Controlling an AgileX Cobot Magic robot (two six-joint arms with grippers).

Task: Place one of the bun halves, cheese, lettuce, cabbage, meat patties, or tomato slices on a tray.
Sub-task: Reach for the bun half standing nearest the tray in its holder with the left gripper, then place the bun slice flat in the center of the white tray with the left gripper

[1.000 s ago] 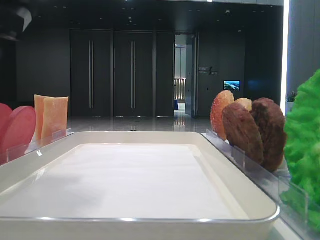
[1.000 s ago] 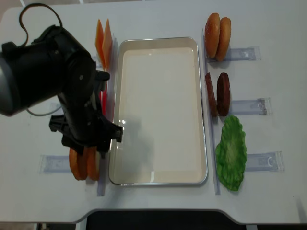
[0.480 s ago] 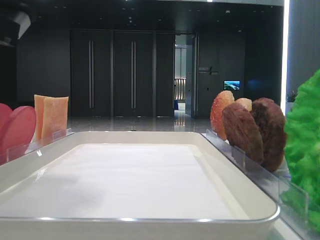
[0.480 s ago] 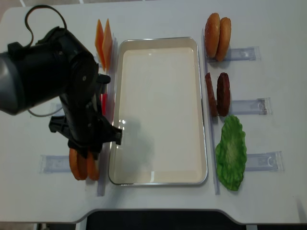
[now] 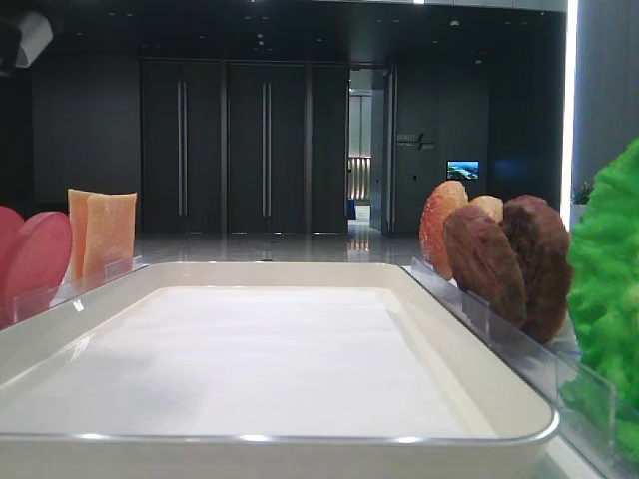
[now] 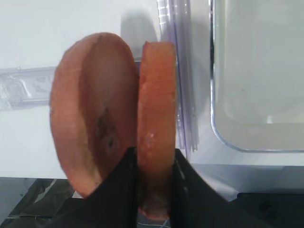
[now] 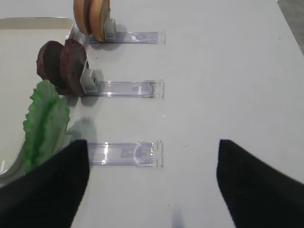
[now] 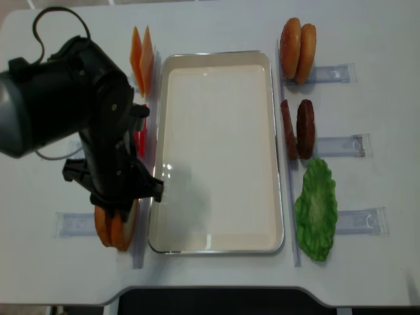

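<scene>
Bun (image 6: 156,123) pinched at lower edge by left gripper (image 6: 153,190), jaws closed tight. Lift straight up clear of neighbour bun (image 6: 92,128) and rack (image 6: 178,71), carry to tray (image 8: 220,246), lay flat.

table (image 8: 216,29): white | on it: tray (image 8: 275,151), clear holders (image 8: 331,72), lettuce (image 8: 316,209)

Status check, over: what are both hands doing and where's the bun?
Left hand shut on the bun half nearest the tray, bun upright in its holder. Right hand open, idle above the table. Tray floor bare.
</scene>
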